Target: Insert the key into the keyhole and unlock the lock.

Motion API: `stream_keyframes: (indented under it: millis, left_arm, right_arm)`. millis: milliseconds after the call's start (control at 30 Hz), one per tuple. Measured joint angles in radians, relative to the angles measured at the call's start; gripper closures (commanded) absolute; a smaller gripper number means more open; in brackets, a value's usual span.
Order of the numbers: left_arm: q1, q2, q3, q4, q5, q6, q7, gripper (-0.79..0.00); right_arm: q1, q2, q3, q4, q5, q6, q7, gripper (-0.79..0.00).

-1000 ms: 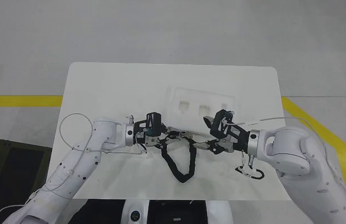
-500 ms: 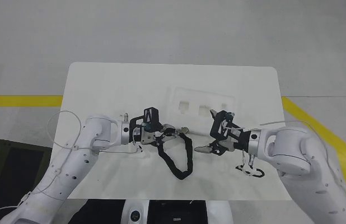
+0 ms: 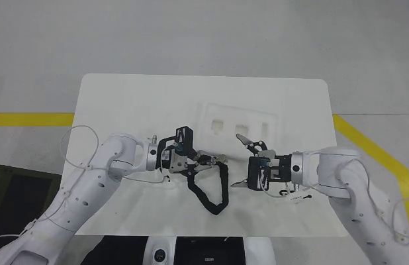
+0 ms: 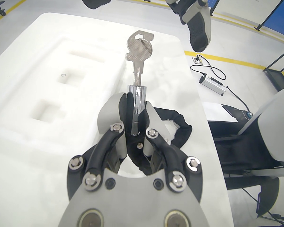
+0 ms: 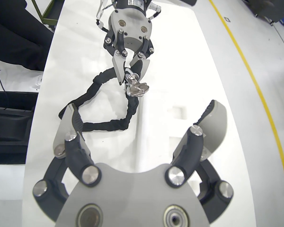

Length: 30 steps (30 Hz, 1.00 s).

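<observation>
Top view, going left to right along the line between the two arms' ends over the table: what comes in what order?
The left gripper, shut on the lock's cylinder → key, standing in the keyhole → right gripper, open. The black chain spans the first two, so it is left out.

White rounded arms (image 3: pixel 92 189), thin white cables (image 5: pixel 101 5), silver-and-black left claw (image 4: pixel 135 106), right claw (image 5: pixel 142 111), bright screws (image 4: pixel 90 180).

Between the key (image 4: pixel 139 48) and my right claw (image 3: pixel 237 161) I've got open air at the top view's centre; foam tray (image 3: pixel 239 109) crowds just above, chain (image 5: pixel 104 126) loops below.
</observation>
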State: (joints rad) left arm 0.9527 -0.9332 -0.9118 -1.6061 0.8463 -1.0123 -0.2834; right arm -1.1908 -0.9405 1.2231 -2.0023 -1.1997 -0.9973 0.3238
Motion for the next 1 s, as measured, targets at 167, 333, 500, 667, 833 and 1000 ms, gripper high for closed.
stream_keyframes:
  millis: [167, 333, 500, 667, 833, 1000]
  left_arm:
    - [-0.024, 0.006, 0.032, 0.014, -0.020, 0.000, 0.007, 0.000]
    - [-0.038, 0.010, 0.053, 0.019, -0.025, 0.000, 0.026, 0.000]
    - [-0.046, 0.014, 0.070, 0.023, -0.023, 0.000, 0.044, 0.000]
    - [-0.051, 0.020, 0.085, 0.026, -0.019, 0.000, 0.061, 0.000]
    - [-0.055, 0.026, 0.096, 0.029, -0.016, 0.000, 0.076, 0.000]
    - [-0.059, 0.031, 0.106, 0.029, -0.015, 0.000, 0.088, 0.000]
  right_arm:
    - [-0.002, -0.002, -0.014, 0.008, -0.130, 0.000, -0.135, -0.785]
    - [0.007, -0.005, -0.037, 0.022, -0.215, 0.012, -0.204, -0.628]
    - [0.019, -0.008, -0.060, 0.032, -0.262, 0.036, -0.227, -0.437]
    - [0.030, -0.011, -0.079, 0.034, -0.295, 0.056, -0.226, -0.385]
    - [0.036, -0.012, -0.086, 0.035, -0.308, 0.067, -0.233, -0.308]
    - [0.036, -0.011, -0.086, 0.025, -0.323, 0.069, -0.239, -0.283]
